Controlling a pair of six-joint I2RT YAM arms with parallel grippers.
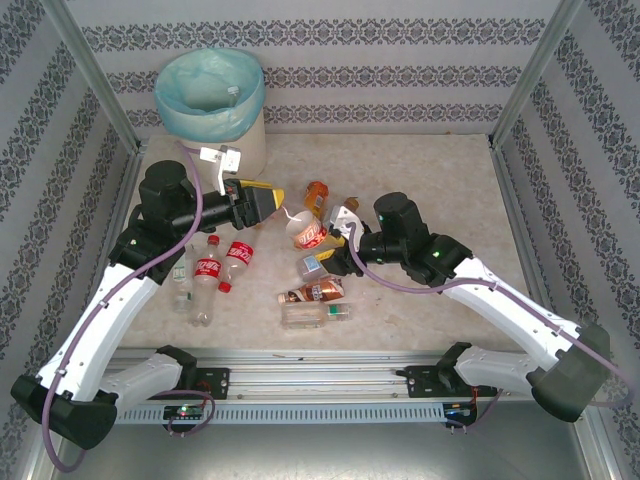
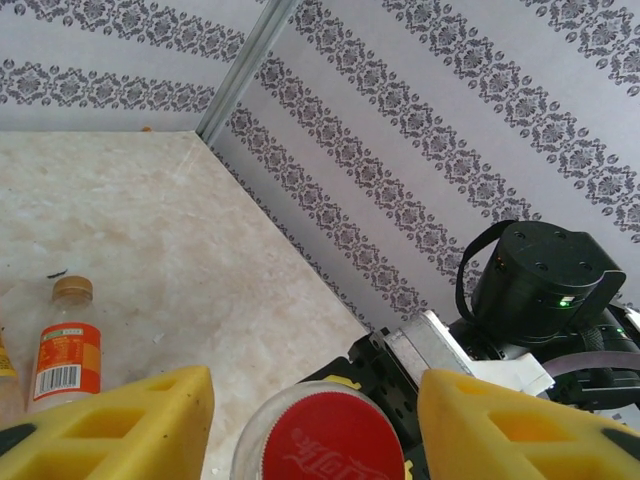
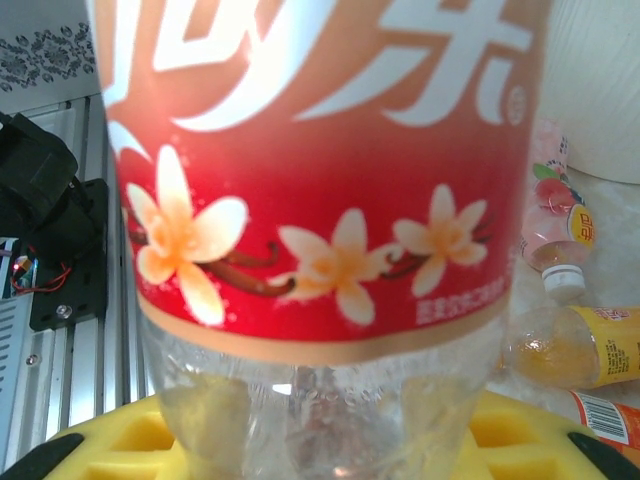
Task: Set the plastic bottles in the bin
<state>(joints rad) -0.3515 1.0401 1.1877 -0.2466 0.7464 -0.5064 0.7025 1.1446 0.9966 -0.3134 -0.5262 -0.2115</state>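
Gripping a clear red-labelled bottle (image 3: 320, 200) — right end effector (image 1: 333, 229).

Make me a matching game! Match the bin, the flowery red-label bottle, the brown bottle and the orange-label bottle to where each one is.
Things:
1 bin
2 flowery red-label bottle
3 brown bottle
4 orange-label bottle

Places:
A between the jaws of the right gripper
B far left corner of the table
C upright mid-table, tan cap
D lying on its side

Pairs: 1-B, 2-A, 3-D, 4-C
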